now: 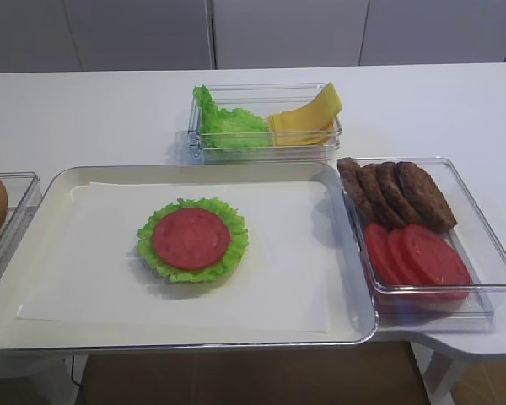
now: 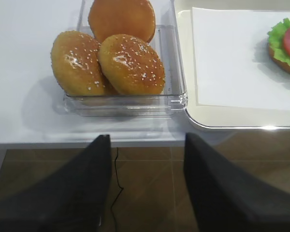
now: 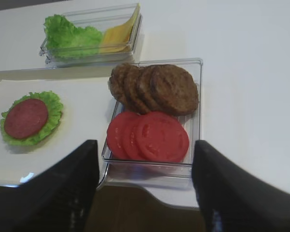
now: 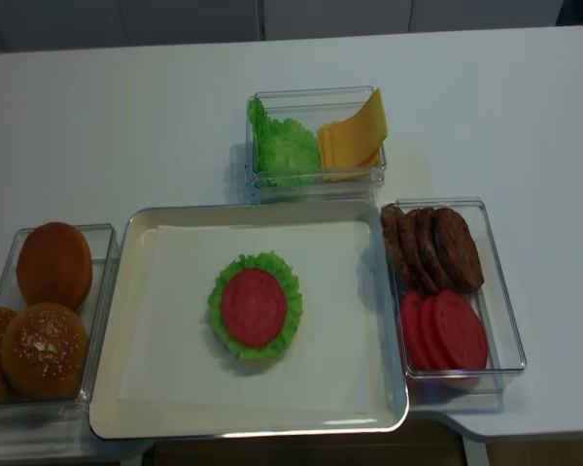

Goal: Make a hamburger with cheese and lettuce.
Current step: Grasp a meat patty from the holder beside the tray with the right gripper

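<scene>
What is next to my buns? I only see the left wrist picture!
Observer: A big tray holds the hamburger, with lettuce under a tomato slice on top.
Operator: Where is the cheese?
Observer: The cheese leans in a clear box behind the tray, beside the lettuce.
Operator: Is there any meat?
Observer: Yes, brown patties overlap in a box to the tray's right, with the tomato slices in front of them.

Bare paper [image 4: 165, 320] surrounds the hamburger [image 4: 255, 307] (all sides); tray [image 4: 107, 320] flanked closely by bun box [image 4: 102, 291], patty box [image 4: 505, 320].
</scene>
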